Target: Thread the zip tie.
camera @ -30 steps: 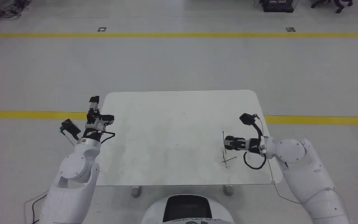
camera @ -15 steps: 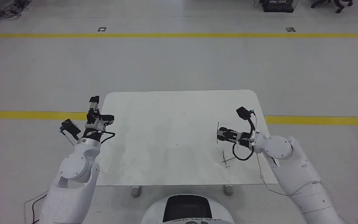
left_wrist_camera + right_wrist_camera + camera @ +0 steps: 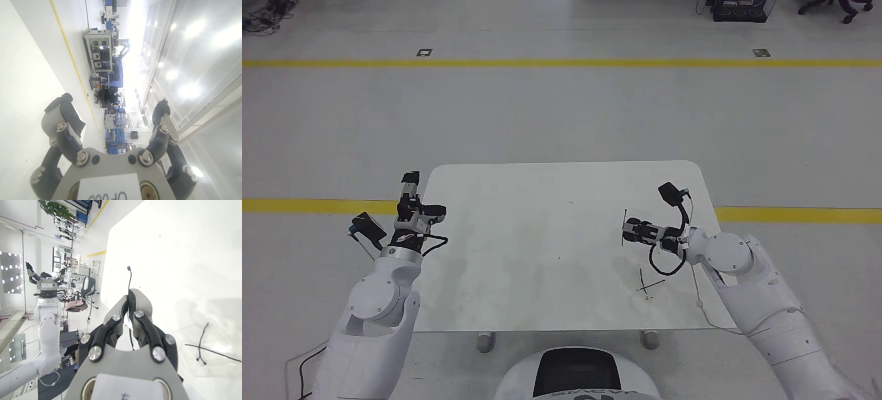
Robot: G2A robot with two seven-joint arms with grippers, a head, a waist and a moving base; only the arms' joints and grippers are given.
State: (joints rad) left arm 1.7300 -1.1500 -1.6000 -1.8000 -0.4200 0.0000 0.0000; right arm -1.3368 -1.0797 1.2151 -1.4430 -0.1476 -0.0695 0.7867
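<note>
Carrying the zip tie (image 3: 624,226), the right gripper (image 3: 628,230) has swung inward over the bench (image 3: 542,210), away from the two loose ties (image 3: 647,285) it hung above a second ago. The left gripper (image 3: 414,195) has kept its place just off the bench's left edge. From above, the zip tie is only a thin dark line at the right fingertips, and the loose ties form a small cross near the front edge. In the left wrist view the fingers (image 3: 64,113) stand spread wide with nothing between them, and a white label (image 3: 109,187) with dark print is cut off by the frame. In the right wrist view the fingers (image 3: 136,302) are pressed together, pinching the black strap partway along. Its square head reaches beyond the tips above the bench and its tail runs back between the finger links. Another white label (image 3: 128,383) is cropped too far to make out.
</note>
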